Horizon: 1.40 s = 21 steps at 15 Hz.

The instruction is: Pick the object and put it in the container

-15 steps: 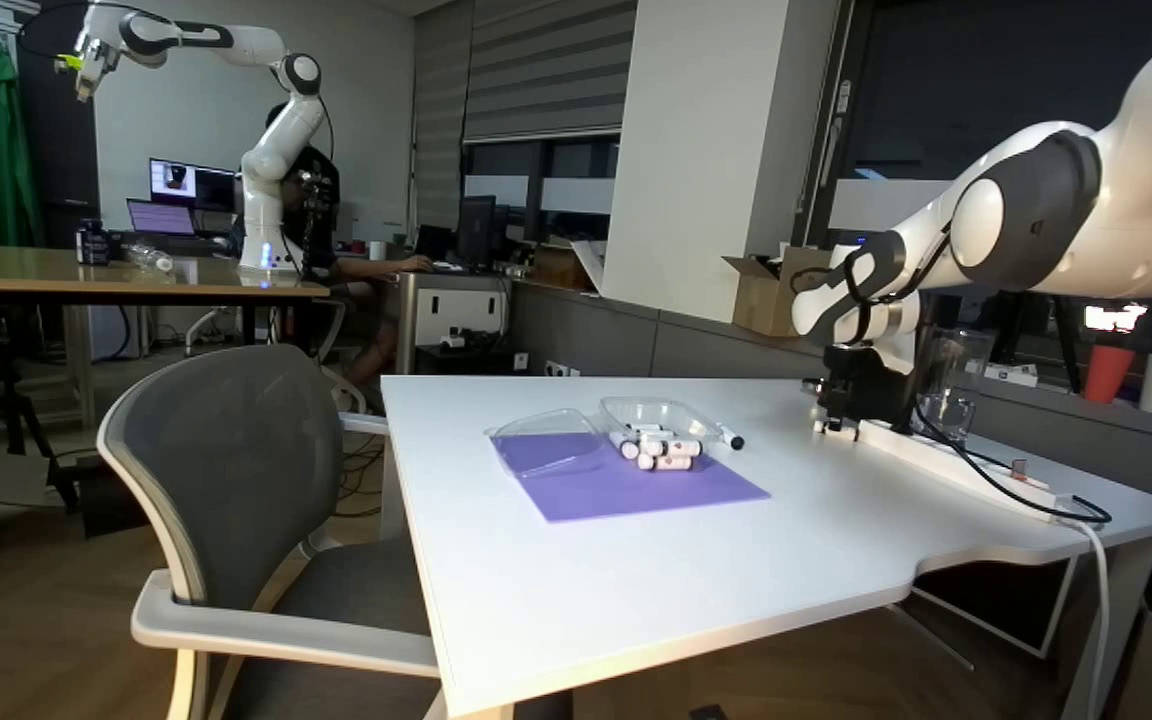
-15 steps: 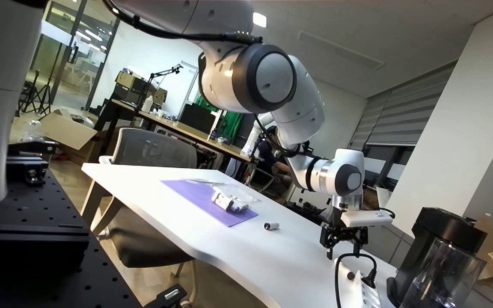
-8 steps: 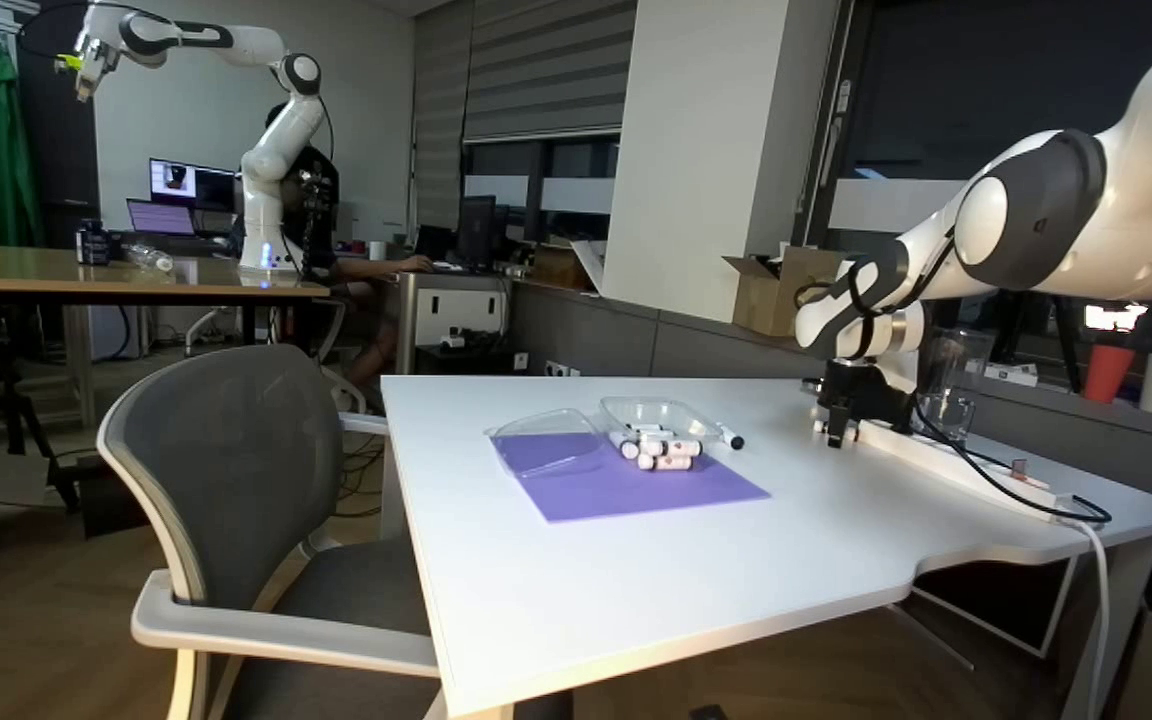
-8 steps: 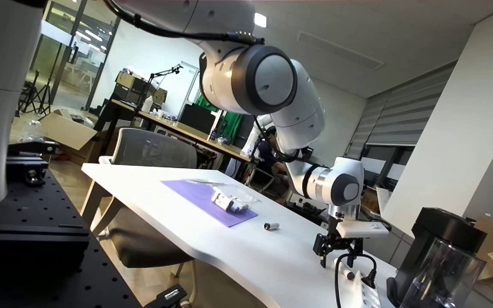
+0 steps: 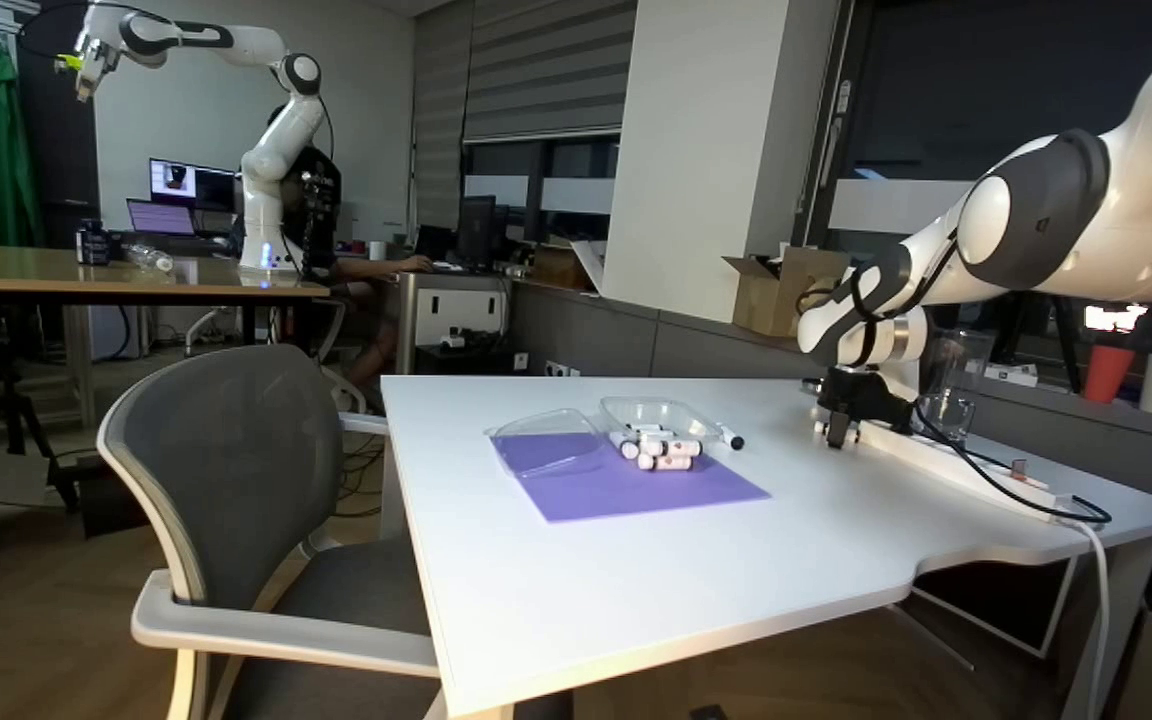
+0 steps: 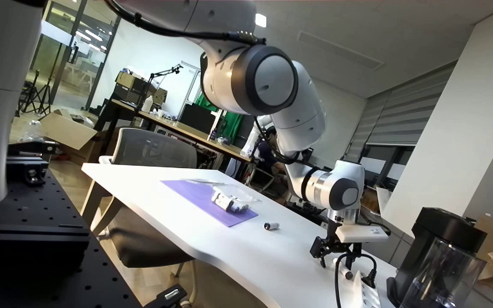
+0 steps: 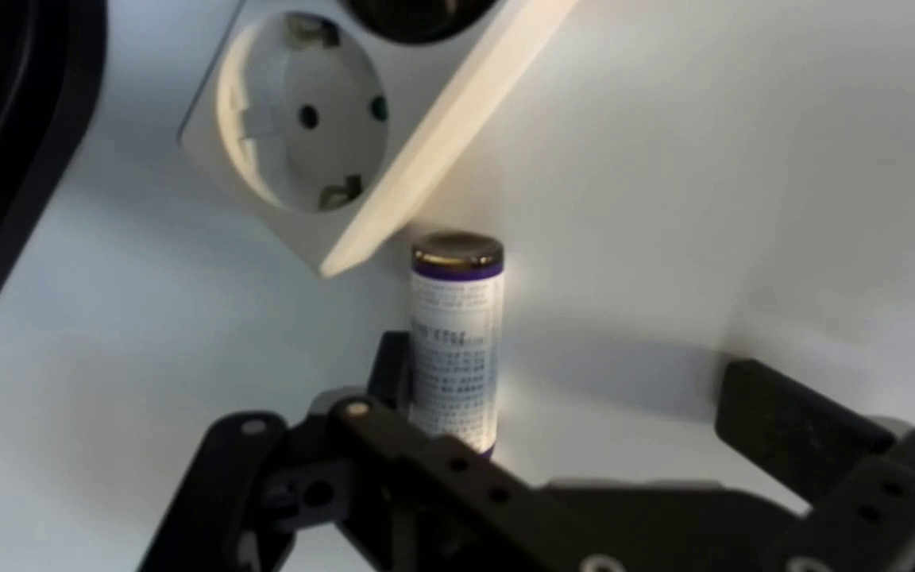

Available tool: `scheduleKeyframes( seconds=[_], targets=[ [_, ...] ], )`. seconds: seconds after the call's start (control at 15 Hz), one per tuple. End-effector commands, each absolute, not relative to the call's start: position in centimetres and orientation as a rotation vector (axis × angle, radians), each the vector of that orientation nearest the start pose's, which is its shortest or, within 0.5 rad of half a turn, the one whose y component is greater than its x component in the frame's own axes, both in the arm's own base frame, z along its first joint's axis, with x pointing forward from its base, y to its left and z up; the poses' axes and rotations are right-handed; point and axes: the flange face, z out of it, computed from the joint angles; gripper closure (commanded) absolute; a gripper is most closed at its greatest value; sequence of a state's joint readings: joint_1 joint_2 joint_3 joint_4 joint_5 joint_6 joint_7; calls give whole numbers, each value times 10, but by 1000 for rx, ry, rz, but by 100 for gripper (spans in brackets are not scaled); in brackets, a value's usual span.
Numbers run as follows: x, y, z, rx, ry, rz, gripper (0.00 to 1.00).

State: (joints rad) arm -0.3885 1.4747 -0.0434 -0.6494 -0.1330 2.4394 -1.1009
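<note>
A small vial (image 7: 456, 357) with a white printed label and a dark gold-edged end lies on the white table beside the power strip. It also shows under the gripper in an exterior view (image 6: 343, 270). My gripper (image 7: 569, 380) is open and low over the table. The vial lies between its fingers, right beside the left finger in the wrist view; I cannot tell if they touch. A wide gap separates it from the right finger. The gripper's linkage hides the vial's near end. A clear plastic container (image 5: 626, 402) stands at the purple sheet (image 5: 636, 495), with several similar vials (image 5: 664, 455) by it.
A white power strip (image 5: 956, 470) with a black cable lies against the vial's far end. A black machine with a clear jar (image 6: 447, 252) stands close by. Another loose vial (image 6: 271, 226) lies near the sheet. A clear lid (image 5: 548, 445) rests on the sheet.
My gripper has come down toward the table, and its open fingers are now low around the vial. The vials, container and lid have not moved.
</note>
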Motion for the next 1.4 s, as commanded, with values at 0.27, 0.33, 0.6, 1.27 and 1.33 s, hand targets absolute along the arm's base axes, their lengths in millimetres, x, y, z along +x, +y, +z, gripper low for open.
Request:
scheduleKeyframes(
  seconds=[0.27, 0.33, 0.6, 1.27, 1.33],
  targets=[
    [724, -312, 80, -2887, -1203, 64, 0],
    [720, -310, 84, -2840, -1177, 95, 0],
    [719, -301, 94, -2799, -1129, 144, 25],
    [734, -289, 107, -2857, -1179, 116, 95],
    [736, -288, 111, -2871, -1190, 108, 95]
  ],
)
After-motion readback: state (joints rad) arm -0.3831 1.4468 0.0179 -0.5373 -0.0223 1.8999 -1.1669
